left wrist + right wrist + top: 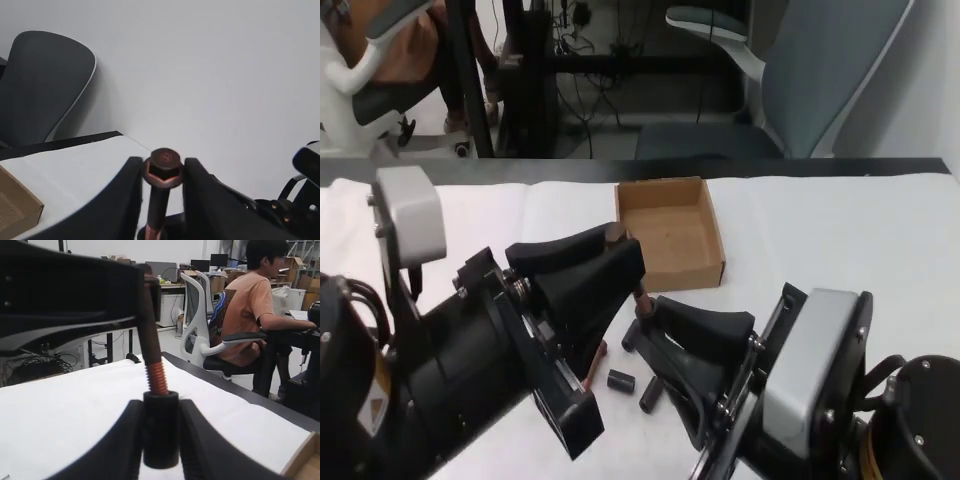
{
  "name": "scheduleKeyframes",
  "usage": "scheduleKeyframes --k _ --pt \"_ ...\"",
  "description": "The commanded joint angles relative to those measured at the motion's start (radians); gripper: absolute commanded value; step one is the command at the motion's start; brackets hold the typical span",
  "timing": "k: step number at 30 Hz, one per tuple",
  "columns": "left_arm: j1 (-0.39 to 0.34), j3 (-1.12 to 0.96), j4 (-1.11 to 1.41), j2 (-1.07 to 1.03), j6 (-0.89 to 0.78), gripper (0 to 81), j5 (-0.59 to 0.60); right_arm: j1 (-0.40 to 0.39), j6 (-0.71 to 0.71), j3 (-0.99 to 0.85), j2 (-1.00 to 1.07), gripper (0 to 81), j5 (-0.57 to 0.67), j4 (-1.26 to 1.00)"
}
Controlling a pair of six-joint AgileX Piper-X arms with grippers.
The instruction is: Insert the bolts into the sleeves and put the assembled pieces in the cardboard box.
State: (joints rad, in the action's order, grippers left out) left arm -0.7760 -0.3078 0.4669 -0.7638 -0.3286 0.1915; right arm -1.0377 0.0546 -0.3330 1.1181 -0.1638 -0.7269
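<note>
In the middle of the frame, the left hand (pixel 163 170) grips a bolt (pixel 151 345), whose thread meets the sleeve (pixel 161 435) clamped in the right hand (pixel 161 407).

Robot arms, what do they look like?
Mostly black! The left gripper and right gripper have thick, curved black fingers. Behind each sits a pale grey box, with black cables looping nearby.

Bench (pixel 520 170) w/ white cloth (pixel 840 230); grey chair (pixel 820 70), cables (pixel 585 90) behind.
</note>
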Motion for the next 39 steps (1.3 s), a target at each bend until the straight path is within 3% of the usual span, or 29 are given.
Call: scheduleKeyframes --k 1,2,3,9,14,19,30,33,39 --pt "-0.002 -0.002 -0.036 -0.019 -0.004 54.3 0.037 0.011 -0.003 -0.048 -0.007 0.0 -0.039 -0.037" --pt "-0.002 -0.002 -0.036 -0.019 -0.004 68.7 0.035 0.020 -0.008 -0.056 -0.007 0.0 -0.039 -0.026" --pt "-0.002 -0.002 -0.036 -0.019 -0.004 70.0 0.035 0.030 -0.011 -0.067 -0.007 0.0 -0.036 0.000" --pt "-0.002 -0.002 -0.044 -0.016 0.042 70.0 0.037 0.103 -0.010 -0.118 -0.007 0.0 -0.047 0.162" --pt "-0.002 -0.002 -0.091 -0.016 0.106 70.0 0.035 0.154 0.074 -0.119 -0.007 0.0 0.001 0.111" --pt "-0.002 -0.002 -0.180 -0.018 0.121 70.0 0.036 0.156 0.141 -0.119 -0.007 0.0 0.004 0.053" --pt "-0.002 -0.002 -0.201 -0.018 0.121 70.0 0.038 0.156 0.141 -0.119 -0.007 0.0 -0.020 -0.092" --pt "-0.002 -0.002 -0.201 -0.018 0.121 70.0 0.038 0.158 0.079 -0.119 -0.007 0.0 -0.062 -0.185" --pt "-0.002 -0.002 -0.201 -0.018 0.121 70.0 0.038 0.158 0.123 -0.119 0.052 0.0 -0.058 -0.173"
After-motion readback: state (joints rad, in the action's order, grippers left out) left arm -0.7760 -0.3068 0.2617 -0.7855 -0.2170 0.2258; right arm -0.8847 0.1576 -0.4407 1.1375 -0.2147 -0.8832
